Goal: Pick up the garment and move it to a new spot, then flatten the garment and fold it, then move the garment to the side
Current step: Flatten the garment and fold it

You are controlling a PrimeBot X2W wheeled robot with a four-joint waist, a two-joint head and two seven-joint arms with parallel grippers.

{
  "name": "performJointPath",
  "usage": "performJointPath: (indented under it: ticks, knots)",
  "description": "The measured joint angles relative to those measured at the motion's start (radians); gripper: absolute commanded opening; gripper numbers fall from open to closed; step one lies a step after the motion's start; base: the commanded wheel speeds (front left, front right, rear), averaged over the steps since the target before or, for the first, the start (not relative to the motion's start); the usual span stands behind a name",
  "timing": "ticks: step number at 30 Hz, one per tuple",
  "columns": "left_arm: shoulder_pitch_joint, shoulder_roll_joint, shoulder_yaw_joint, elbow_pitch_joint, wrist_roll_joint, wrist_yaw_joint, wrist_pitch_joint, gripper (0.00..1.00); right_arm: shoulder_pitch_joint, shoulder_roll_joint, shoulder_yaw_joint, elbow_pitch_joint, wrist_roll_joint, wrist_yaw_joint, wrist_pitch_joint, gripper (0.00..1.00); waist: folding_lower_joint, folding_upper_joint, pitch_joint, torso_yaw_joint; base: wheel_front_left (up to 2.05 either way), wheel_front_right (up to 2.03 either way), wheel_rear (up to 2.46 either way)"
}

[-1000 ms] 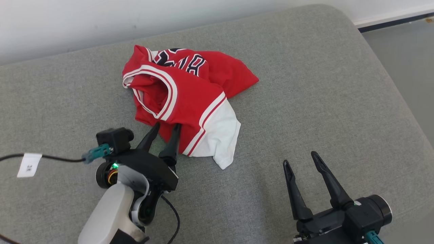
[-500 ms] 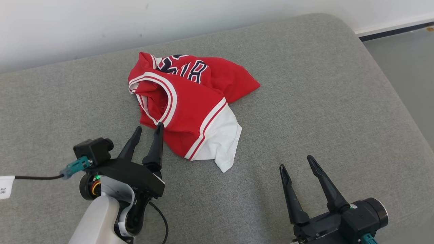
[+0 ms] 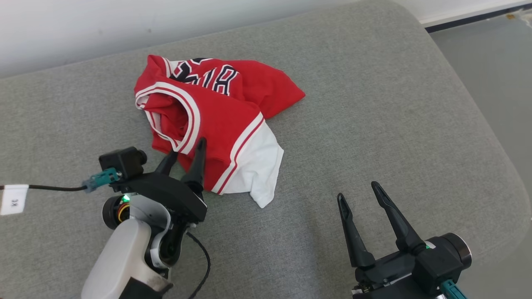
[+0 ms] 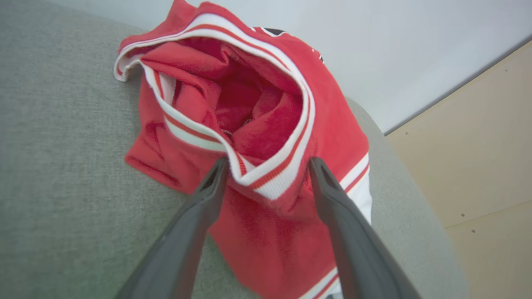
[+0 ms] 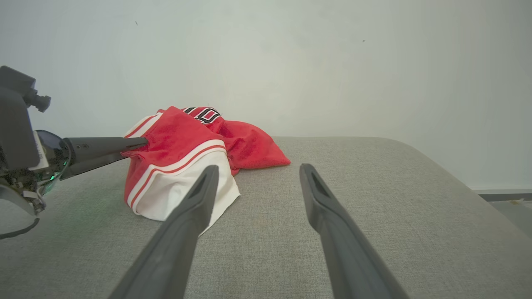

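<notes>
You're barely started: garment (image 3: 216, 120) lies crumpled on the grey cushion (image 3: 374, 104), not lifted, flattened or folded yet, w/ your L gripper (image 3: 187, 148) wide open straddling its striped edge, nothing pinched, & R gripper (image 3: 358, 190) wide open, empty, apart.

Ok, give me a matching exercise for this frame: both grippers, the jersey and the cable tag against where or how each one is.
1. left gripper
2. right gripper
3. jersey
4. white tag

A. open over bare cushion, apart from the jersey
B. on the black cable, head view's left edge
C. open, fingers astride the striped trim
D. crumpled in a heap

Pairs: 1-C, 2-A, 3-D, 4-B.
</notes>
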Motion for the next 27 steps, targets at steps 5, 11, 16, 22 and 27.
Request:
performJointPath:
  ticks: [5, 11, 16, 22, 27]
  knots:
    - [-0.04, -0.028, 0.021, 0.019, -0.06, -0.049, -0.033, 0.0, -0.002, 0.0, 0.003, -0.002, 0.008, 0.0, 0.0, 1.0, 0.0, 0.0001, -0.003, -0.014, 0.0, 0.0, 0.0]
    - [-0.107, -0.058, 0.002, -0.007, -0.173, -0.085, 0.002, 0.0, -0.001, 0.0, 0.009, 0.005, 0.023, 0.0, 0.0, 1.0, 0.0, 0.0001, -0.031, -0.022, 0.0, 0.0, 0.0]
    - [-0.26, -0.068, -0.018, -0.037, -0.287, -0.055, 0.087, 0.0, 0.0, 0.0, 0.023, 0.01, 0.051, 0.0, 0.0, 1.0, 0.0, 0.0, -0.057, -0.037, 0.0, 0.0, 0.0]
    - [-0.524, -0.071, -0.061, -0.072, -0.459, 0.026, 0.199, 0.0, -0.001, 0.0, 0.047, 0.012, 0.083, 0.0, 0.0, 1.0, -0.0001, 0.0, -0.068, -0.081, 0.0, 0.0, 0.0]
    - [-0.734, -0.075, -0.139, -0.086, -0.562, 0.074, 0.214, 0.0, -0.003, -0.001, 0.027, -0.004, 0.112, 0.0, 0.0, 1.0, -0.0002, -0.0001, -0.062, -0.11, 0.0, 0.0, 0.0]
